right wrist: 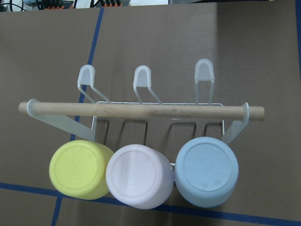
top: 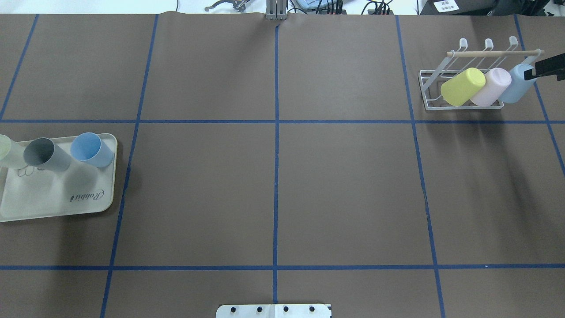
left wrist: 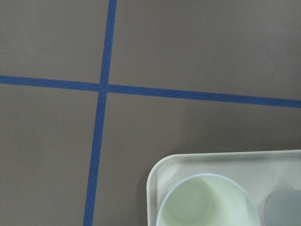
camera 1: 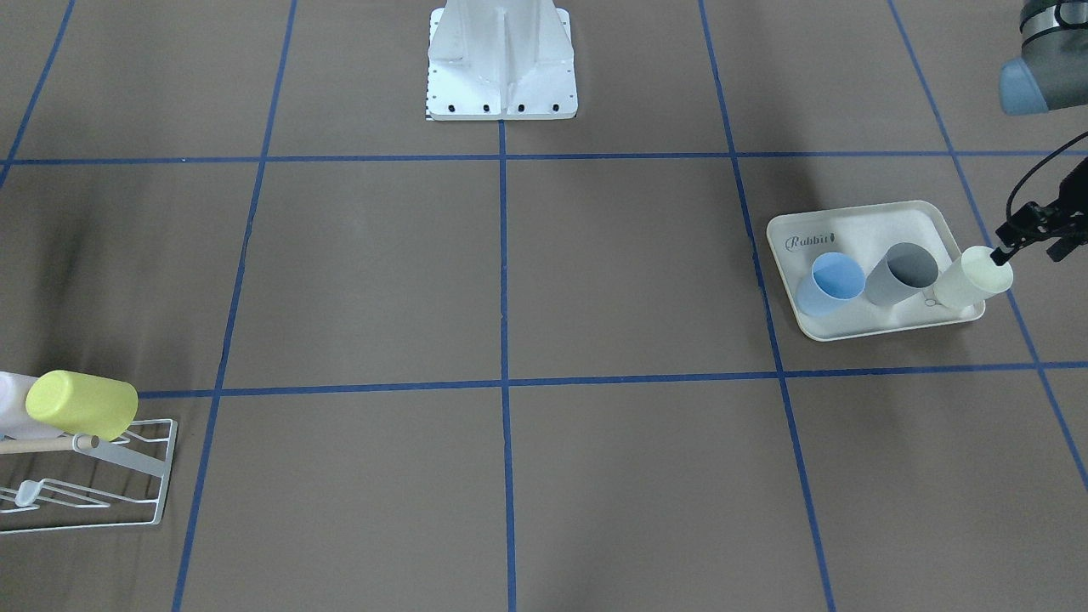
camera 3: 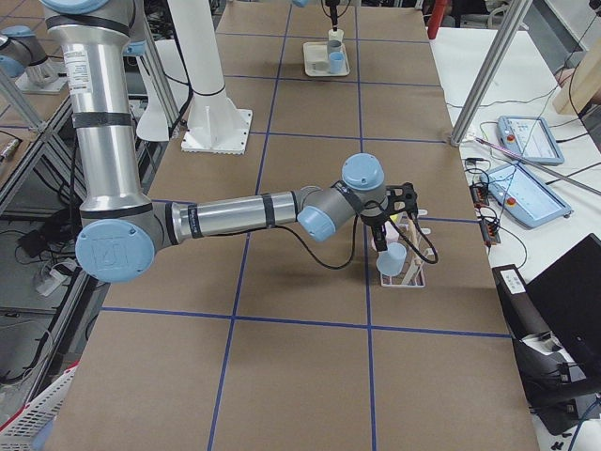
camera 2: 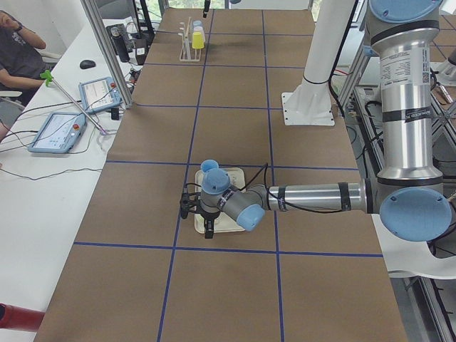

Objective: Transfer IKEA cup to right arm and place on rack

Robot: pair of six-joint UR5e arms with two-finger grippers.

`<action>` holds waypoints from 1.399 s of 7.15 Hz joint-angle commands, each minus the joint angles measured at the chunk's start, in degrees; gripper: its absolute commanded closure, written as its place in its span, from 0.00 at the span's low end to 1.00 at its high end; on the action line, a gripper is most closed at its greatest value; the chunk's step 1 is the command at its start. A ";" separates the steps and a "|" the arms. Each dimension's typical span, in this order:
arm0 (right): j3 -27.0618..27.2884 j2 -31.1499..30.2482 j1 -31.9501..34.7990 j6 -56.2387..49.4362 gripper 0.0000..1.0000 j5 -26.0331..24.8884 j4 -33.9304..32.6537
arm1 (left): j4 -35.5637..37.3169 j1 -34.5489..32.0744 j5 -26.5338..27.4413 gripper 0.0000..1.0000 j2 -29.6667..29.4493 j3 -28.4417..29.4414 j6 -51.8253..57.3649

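The left gripper (camera 1: 1030,252) hung over the corner of a cream rectangular plastic tray (camera 1: 850,229) printed "Rabbit". Its black fingers (camera 1: 1003,252) looked spread apart. One tip was at the rim of a pale green plastic cup (camera 1: 973,280) and the other was well clear of that cup, out over the brown table cover (camera 1: 382,272). Whether the near tip pressed on the rim or only met it could not be told. The pale green cup stood in the tray corner directly under these fingers. A grey plastic cup (camera 1: 901,276) stood just beyond it, and a light blue plastic cup (camera 1: 829,285) was farthest from the fingers.

The right gripper (top: 529,73) reached in at the far end of a low white wire rack (right wrist: 142,77) with a light wooden dowel (right wrist: 141,110) across it. Its dark tip hung above a pale blue plastic cup (top: 514,86) that lay tilted on the rack. Its fingers were fully parted, and they did not have hold of the cup. A lilac plastic cup (top: 491,87) lay just past the pale blue cup, touching it, and a yellow plastic cup (top: 461,86) was the one farthest from the tip. In the right wrist view all three bases pointed up, below the dowel.
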 commanded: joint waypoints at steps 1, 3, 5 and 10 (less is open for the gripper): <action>0.06 -0.05 0.00 0.01 0.02 0.01 0.04 | -0.05 1.24 0.10 0.39 -0.49 1.53 -0.44; 0.06 -0.05 0.00 0.10 0.02 0.01 0.04 | 0.30 1.60 -0.08 1.00 -1.28 2.32 -1.67; 0.06 0.39 -0.09 0.10 0.02 -0.08 0.04 | 0.39 1.78 -0.60 1.00 -0.67 1.72 -0.89; 1.73 0.74 -0.26 0.97 0.02 -0.25 -0.04 | 1.18 -3.50 -4.65 1.00 6.69 -11.61 -2.11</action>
